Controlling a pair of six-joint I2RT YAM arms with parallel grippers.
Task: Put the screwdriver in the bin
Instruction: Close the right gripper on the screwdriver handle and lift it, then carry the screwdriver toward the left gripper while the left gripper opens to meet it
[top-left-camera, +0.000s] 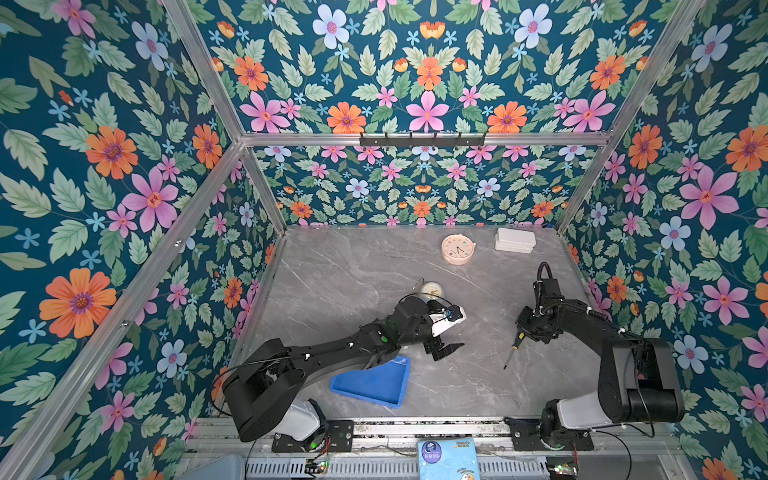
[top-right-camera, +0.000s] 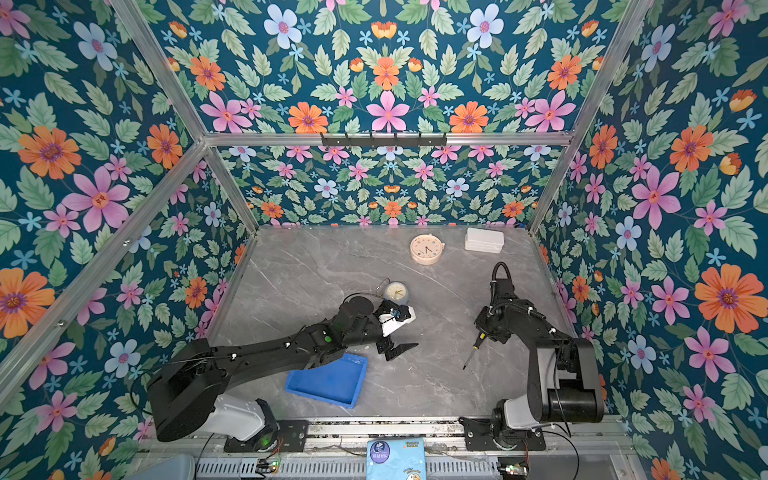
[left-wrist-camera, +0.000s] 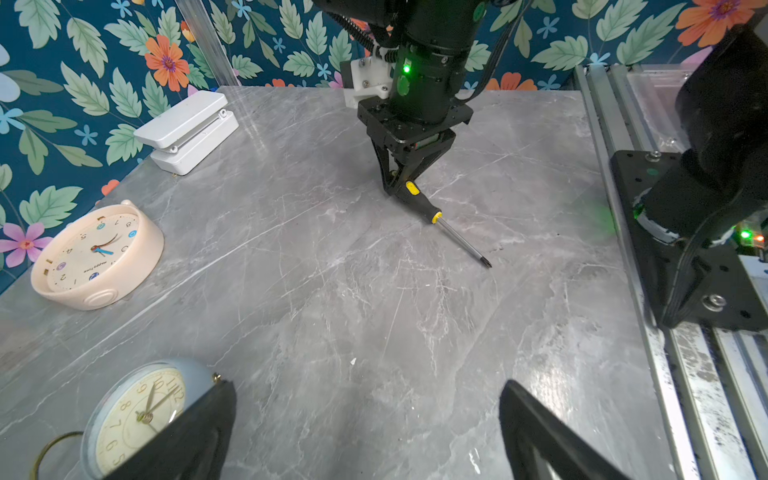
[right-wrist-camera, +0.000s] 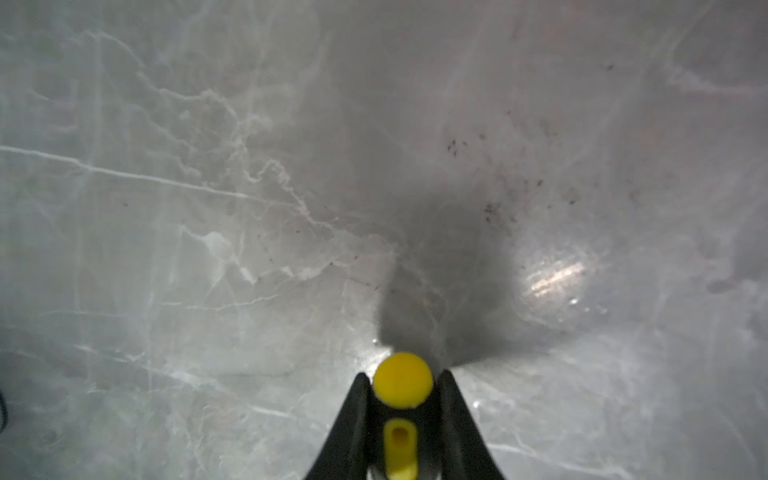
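Grasp step, we reckon: R hand pinches the screwdriver by its handle end, tip on the desk, well apart from the bin; L hand spread. Next: lift, carry across, drop in.

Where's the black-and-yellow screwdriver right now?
In both top views the black-handled screwdriver lies right of centre on the grey marble table, handle pinched by the right gripper, well right of the blue plastic tray.

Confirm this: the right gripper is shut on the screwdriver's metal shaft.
Wrong part. The right gripper is shut on the black-and-yellow handle of the screwdriver, not on its metal shaft. The left wrist view shows the shaft sticking out free beyond the jaws.
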